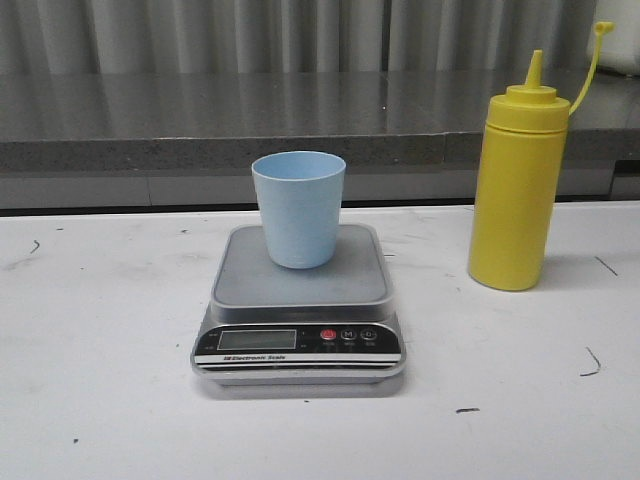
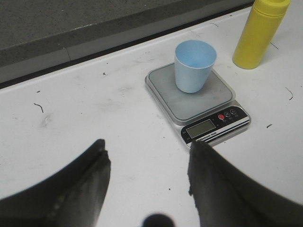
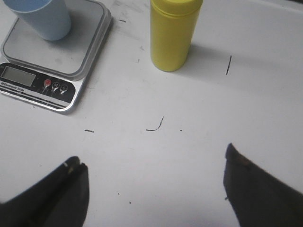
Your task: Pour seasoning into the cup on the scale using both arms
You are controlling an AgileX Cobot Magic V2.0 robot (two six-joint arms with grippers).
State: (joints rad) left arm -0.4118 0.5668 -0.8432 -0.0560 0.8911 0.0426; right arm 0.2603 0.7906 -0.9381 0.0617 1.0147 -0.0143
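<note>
You had a white counter (image 1: 100,400) in front of you, its surface scuffed with small dark marks and short curved scratches (image 1: 590,365). Behind it ran a dark grey speckled ledge (image 1: 200,110), raised above the white surface along the far edge. Beyond that ledge hung a grey pleated curtain (image 1: 300,30).

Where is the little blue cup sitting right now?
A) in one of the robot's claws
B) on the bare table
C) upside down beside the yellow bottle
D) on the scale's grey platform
D: the cup stands upright on the scale, untouched.
</note>
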